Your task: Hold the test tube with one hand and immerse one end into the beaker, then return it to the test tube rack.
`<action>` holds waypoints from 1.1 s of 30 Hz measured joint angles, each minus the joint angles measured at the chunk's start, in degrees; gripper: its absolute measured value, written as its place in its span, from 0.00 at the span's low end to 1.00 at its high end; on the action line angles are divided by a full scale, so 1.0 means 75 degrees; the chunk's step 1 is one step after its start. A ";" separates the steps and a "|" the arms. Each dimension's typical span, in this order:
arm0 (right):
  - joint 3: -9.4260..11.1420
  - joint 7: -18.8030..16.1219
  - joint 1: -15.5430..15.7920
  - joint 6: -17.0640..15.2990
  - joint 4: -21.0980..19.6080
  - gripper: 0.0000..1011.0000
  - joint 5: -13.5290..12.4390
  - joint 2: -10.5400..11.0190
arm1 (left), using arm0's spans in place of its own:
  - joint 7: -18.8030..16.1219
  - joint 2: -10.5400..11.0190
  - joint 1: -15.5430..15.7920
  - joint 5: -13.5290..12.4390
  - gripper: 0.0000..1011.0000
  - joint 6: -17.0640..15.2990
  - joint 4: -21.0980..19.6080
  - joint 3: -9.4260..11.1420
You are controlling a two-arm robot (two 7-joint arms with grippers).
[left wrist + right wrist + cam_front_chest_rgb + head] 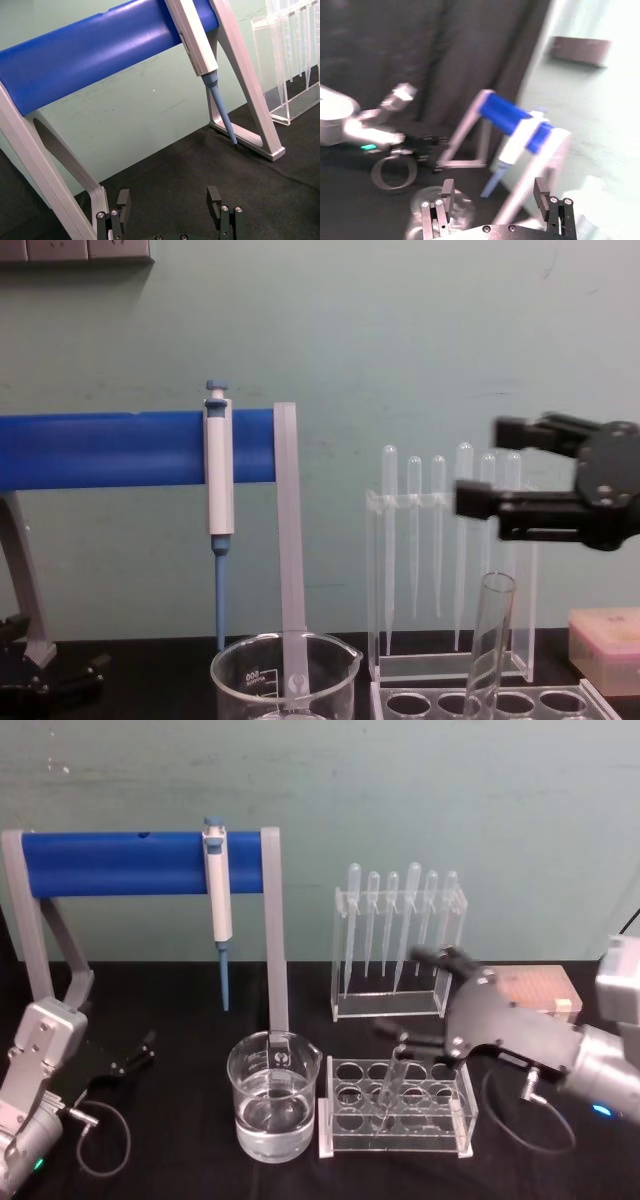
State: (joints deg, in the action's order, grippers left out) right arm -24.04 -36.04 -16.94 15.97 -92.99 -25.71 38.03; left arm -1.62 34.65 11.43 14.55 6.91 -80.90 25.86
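The test tube (pixel 388 1092) stands tilted in a hole of the clear acrylic rack (pixel 440 1135), its open rim up. From the chest it rises out of the rack as the test tube (pixel 489 638). The beaker (pixel 274 1105), holding some clear liquid, sits just left of the rack; its rim shows as the beaker (pixel 285 675). My right gripper (pixel 405 995) hovers open above the tube's rim, apart from it, with nothing between its fingers; it is also seen from the chest as the right gripper (pixel 480 462) and from its own wrist (pixel 492 192). My left gripper (pixel 140 1055) rests open at the table's left; its own wrist view shows it (pixel 169 200).
A blue-barred stand (pixel 140 862) holds a white-and-blue micropipette (pixel 217 885) behind the beaker. A clear rack of plastic pipettes (pixel 398 935) stands behind the tube rack. A box of tips (pixel 540 990) lies at the right. Cables loop on the black mat by both arms.
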 joint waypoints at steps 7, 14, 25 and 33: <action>0.0801 0.2054 0.1246 -0.0079 -0.0431 0.99 0.0435 -0.0249 | 0.0000 0.0000 0.0000 0.0000 0.99 0.0000 0.0000 0.0000; 0.0976 0.3742 0.1723 -0.1193 -0.0459 0.99 0.1171 -0.0910 | 0.0000 0.0000 0.0000 0.0000 0.99 0.0000 0.0000 0.0000; 0.0773 0.4287 0.1183 -0.2330 0.0284 0.99 0.1661 -0.1661 | 0.0000 0.0000 0.0000 0.0000 0.99 0.0000 0.0001 0.0001; 0.0715 0.4155 0.1045 -0.2380 0.0407 0.99 0.1758 -0.1703 | 0.0000 0.0000 0.0000 0.0000 0.99 0.0000 0.0000 0.0001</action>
State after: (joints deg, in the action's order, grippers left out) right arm -18.68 -4.88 -9.10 -1.88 -89.93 -12.52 25.25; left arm -1.62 34.64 11.43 14.55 6.91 -80.90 25.86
